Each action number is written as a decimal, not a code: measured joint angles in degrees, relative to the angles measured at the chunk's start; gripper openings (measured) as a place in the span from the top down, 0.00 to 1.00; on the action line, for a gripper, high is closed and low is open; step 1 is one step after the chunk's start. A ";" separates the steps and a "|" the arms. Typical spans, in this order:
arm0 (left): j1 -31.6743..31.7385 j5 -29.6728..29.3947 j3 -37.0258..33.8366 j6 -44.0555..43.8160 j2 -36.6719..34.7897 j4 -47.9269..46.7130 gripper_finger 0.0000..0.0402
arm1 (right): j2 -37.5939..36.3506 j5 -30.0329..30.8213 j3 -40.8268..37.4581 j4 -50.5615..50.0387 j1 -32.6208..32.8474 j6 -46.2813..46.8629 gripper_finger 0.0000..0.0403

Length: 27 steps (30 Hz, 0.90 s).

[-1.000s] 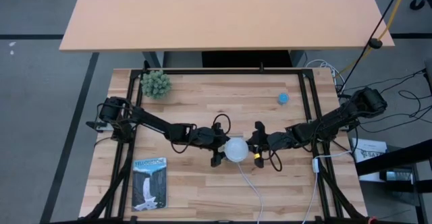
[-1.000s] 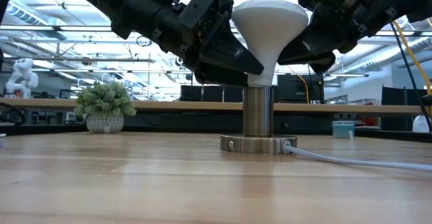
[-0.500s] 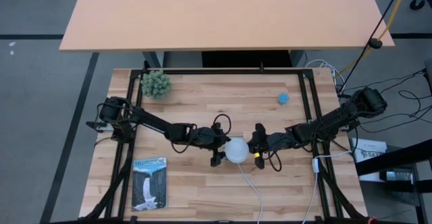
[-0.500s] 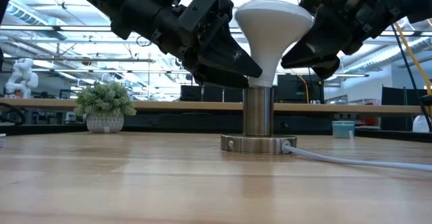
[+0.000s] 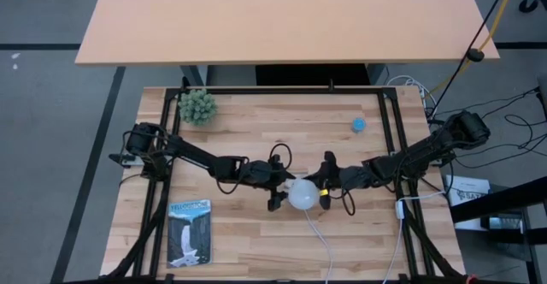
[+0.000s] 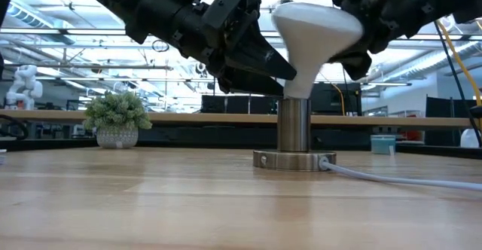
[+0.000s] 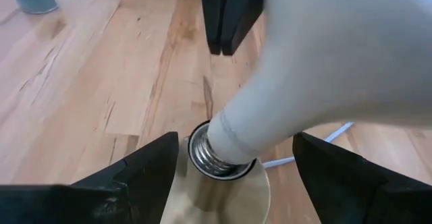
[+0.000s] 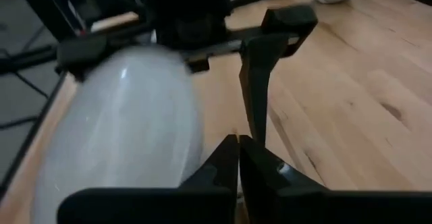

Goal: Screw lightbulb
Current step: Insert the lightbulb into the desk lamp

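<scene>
**Lightbulb tilted in its socket, right fingers now closed**

Since the earlier frame your lightbulb (image 6: 315,35) has tilted toward the right arm's side and the socket (image 6: 294,141) has slid slightly along the table (image 5: 256,139); the right gripper (image 8: 238,158), which stood slightly apart a second ago, has shut.

Low view: the bulb's grey screw base sits in the mouth of the metal socket, with the white dome leaning rather than upright. A white cord (image 6: 392,179) runs from the socket's round foot across the wood.

Left wrist view: your left gripper (image 7: 236,173) stands wide, one finger on either side of the socket and the bulb's neck (image 7: 233,140), touching neither that you can see.

Right wrist view: the right gripper's two fingers meet tip to tip, empty, just beside the dome (image 8: 125,129); whether they touch it cannot be told.

High view: both arms meet at the table's middle, left gripper (image 5: 275,187) and right gripper (image 5: 321,184) flanking the bulb (image 5: 300,194). A small plant (image 5: 197,106), a blue object (image 5: 359,124) and a picture card (image 5: 189,231) lie well apart from them.
</scene>
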 joint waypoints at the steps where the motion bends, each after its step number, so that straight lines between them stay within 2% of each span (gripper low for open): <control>1: 0.09 -0.09 0.00 -0.19 0.00 0.00 0.26 | 0.00 0.02 0.00 0.30 -0.14 0.66 0.99; 8: 1.03 -0.25 0.00 -1.92 0.00 -0.05 0.26 | 0.00 0.27 0.00 -2.64 -1.35 2.04 1.00; 13: 1.15 -0.26 0.00 -1.57 0.02 -0.85 0.26 | -0.93 1.37 0.00 -7.23 -1.70 -0.72 1.00; 23: 2.11 -0.26 0.00 0.02 0.02 -2.62 0.26 | -16.98 6.25 0.00 -30.14 -1.24 2.62 1.00; 27: 2.40 -0.26 0.00 0.00 0.02 -2.64 0.26 | -22.83 6.17 0.00 -35.70 -0.48 4.22 1.00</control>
